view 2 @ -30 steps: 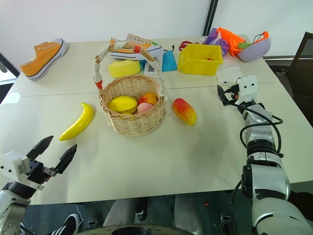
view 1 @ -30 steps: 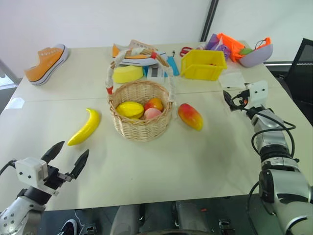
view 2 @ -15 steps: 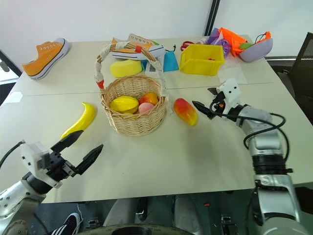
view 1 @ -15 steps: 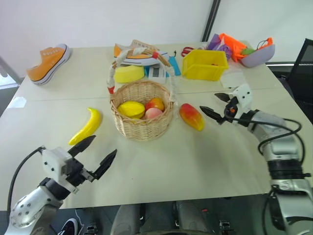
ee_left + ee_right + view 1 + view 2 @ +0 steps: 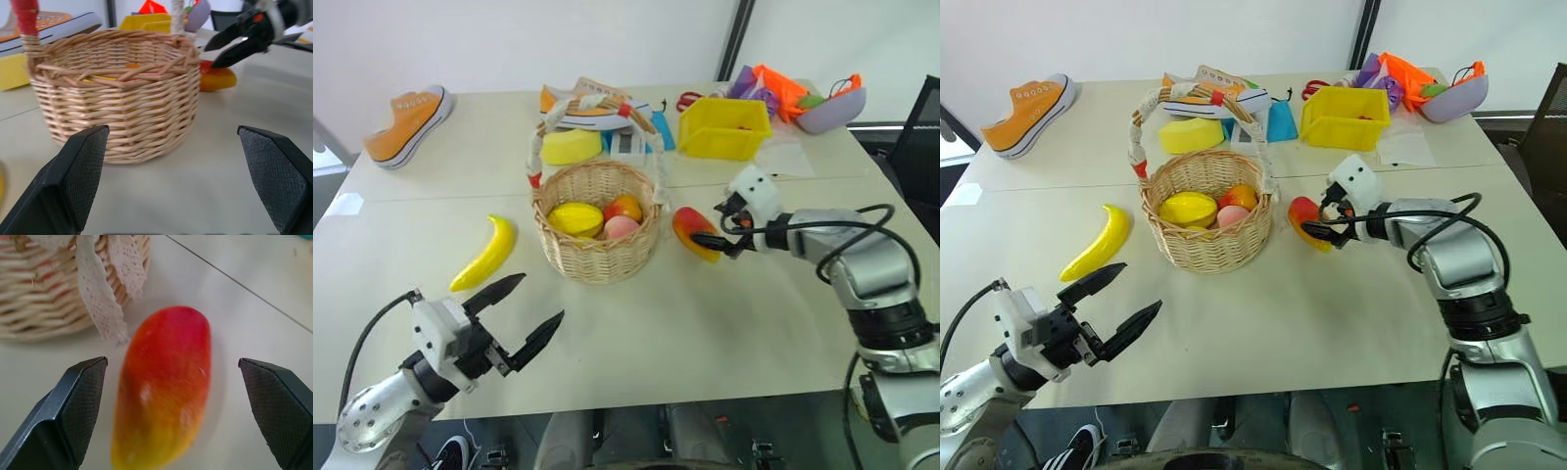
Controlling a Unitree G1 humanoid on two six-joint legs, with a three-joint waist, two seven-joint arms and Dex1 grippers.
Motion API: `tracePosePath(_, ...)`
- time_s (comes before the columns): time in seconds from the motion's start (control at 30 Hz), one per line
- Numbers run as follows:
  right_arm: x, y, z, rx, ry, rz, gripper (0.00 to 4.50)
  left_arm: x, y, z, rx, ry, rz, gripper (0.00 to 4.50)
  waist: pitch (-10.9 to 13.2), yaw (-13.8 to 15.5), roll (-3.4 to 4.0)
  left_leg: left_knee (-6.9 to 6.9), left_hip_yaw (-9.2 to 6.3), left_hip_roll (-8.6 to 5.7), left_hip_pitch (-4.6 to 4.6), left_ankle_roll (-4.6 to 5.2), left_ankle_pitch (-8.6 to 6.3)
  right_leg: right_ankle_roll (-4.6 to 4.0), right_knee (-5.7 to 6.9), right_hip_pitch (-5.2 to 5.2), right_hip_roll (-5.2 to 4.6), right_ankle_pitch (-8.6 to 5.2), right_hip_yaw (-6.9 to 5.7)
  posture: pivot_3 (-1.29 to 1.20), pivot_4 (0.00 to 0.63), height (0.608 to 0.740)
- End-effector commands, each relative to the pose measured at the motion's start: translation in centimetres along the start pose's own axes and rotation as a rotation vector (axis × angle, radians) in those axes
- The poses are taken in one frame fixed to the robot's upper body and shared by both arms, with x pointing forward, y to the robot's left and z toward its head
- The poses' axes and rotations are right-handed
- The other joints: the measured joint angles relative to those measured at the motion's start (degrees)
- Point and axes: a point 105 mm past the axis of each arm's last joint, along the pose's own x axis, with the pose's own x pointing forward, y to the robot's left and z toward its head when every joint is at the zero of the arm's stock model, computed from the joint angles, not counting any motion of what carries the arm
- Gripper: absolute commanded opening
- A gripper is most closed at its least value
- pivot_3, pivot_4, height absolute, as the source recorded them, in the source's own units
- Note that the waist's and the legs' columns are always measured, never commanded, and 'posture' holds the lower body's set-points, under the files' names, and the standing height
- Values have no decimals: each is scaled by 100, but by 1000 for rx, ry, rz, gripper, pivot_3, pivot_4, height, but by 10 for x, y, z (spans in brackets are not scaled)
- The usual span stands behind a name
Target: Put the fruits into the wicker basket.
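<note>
Since a second ago, your right gripper (image 5: 713,223) has swung in from the right side of the table (image 5: 724,323) and is now hanging right over the mango (image 5: 689,229), while your left gripper (image 5: 522,315) has come inward along the near edge. You are keeping both sets of jaws spread wide, and neither is pinching anything. From the right wrist view, the mango (image 5: 166,382) is lying between the two open fingers (image 5: 73,406), but they are not closing on it yet. It is resting on the table just to the right of the wicker basket (image 5: 597,225), nearly touching its wall. The banana (image 5: 485,254) is lying to the left of the basket, a little apart from it and far of your left gripper. There are already a yellow fruit (image 5: 575,218) and two smaller reddish fruits (image 5: 623,215) inside the basket. Farther back, an orange sneaker (image 5: 407,126) is sitting at the far left and a yellow plastic bin (image 5: 722,128) at the far right.
</note>
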Motion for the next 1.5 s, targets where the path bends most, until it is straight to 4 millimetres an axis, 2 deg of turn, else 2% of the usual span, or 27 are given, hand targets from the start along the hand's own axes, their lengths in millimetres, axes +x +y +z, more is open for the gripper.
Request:
tracePosePath(0.03, 1, -1, 8, -29, -2, -30, 4478, 1, -10, 15, 37, -54, -57, 4500, 0, -3, 0, 0, 0, 0, 0, 0, 0, 0, -1, 0, 0, 0, 0, 0, 150, 740)
tracePosePath(0.37, 16, -9, -9, 20, 56, -90, 4478, 0, -9, 11, 42, -48, -59, 4500, 0, -20, 0, 2, 0, -1, -1, 1, 1, 2, 2, 0, 1, 1, 0, 0, 150, 740)
tracePosePath(0.47, 18, -8, -7, 32, 34, -85, 4478, 0, -9, 9, 43, -45, -54, 4500, 0, -20, 0, 2, 0, -1, -1, 1, 1, 3, 2, 1, 1, 1, 0, 0, 150, 740)
tracePosePath(0.5, 18, -8, -5, 34, 25, -83, 3955, 0, -9, 9, 43, -47, -51, 4500, 0, -20, 0, 2, 0, -1, -1, 1, 1, 3, 3, 1, 1, 1, 0, 0, 150, 740)
tracePosePath(0.53, 18, -8, -3, 43, 16, -82, 3726, -1, -8, 9, 45, -47, -47, 4500, 0, -21, 0, 2, 0, -1, -1, 1, 1, 3, 3, 1, 1, 1, 0, 0, 150, 740)
tracePosePath(0.6, 17, -11, -3, 49, 12, -90, 2713, -1, -7, 8, 47, -46, -42, 4500, 0, -21, 0, 3, 0, -1, -1, 1, 1, 3, 3, 1, 1, 2, 0, 0, 150, 740)
tracePosePath(0.63, 17, -12, -4, 50, 12, -96, 2450, -1, -7, 8, 47, -45, -40, 4500, 0, -21, 0, 3, 0, -1, -1, 1, 1, 3, 3, 1, 1, 2, 0, 0, 150, 740)
tracePosePath(0.73, 12, -14, -2, 42, 5, -99, 2441, -1, -7, 7, 40, -43, -42, 4500, 0, -16, 0, 4, 0, -1, -1, 1, 1, 3, 3, 1, 1, 2, 0, 0, 150, 740)
tracePosePath(0.83, -10, -19, 1, 28, -17, -61, 2441, -2, -5, 7, 29, -52, -29, 4500, 1, 3, 2, 4, 0, -2, -1, 1, 1, 3, 3, 1, 1, 2, 0, 0, 150, 740)
tracePosePath(0.93, -41, -7, 4, -23, -55, 83, 2441, -3, 0, 9, 7, -80, 13, 4500, 2, 41, 3, 6, 0, -4, -5, 7, -3, 4, -4, 4, -1, 2, -2, 0, 150, 740)
tracePosePath(1.07, -78, 19, 5, -73, -67, 301, 2441, -8, 11, 9, 1, -99, 60, 4500, 2, -9, 5, 7, 0, -1, -6, 11, -5, 6, -3, 4, 0, 2, -3, 0, 150, 740)
tracePosePath(1.17, -89, 42, 24, -90, -138, 435, 2441, -9, 18, 9, 0, -117, 92, 4500, 1, -64, 6, 9, 0, 1, 3, 12, -5, 4, 4, 7, 3, 1, 0, 0, 150, 740)
tracePosePath(1.27, -84, 66, 47, -132, -221, 507, 2441, -13, 28, 9, 13, -125, 137, 4500, 1, -46, 3, 10, 0, 2, 14, 12, -5, 3, 6, 18, 3, 0, 0, 0, 150, 740)
tracePosePath(1.37, -58, 81, 83, -165, -341, 469, 2441, -18, 38, 9, 23, -135, 174, 4500, 1, -55, -1, 14, 1, 1, 15, 11, -5, 2, 6, 19, 3, 0, 0, 0, 150, 740)
tracePosePath(1.5, -21, 93, 129, -134, -467, 394, 2441, -23, 40, 7, 28, -138, 195, 4500, -1, -19, -4, 13, 0, 1, 13, 8, -4, 1, 9, -4, 1, 1, 1, 0, 150, 740)
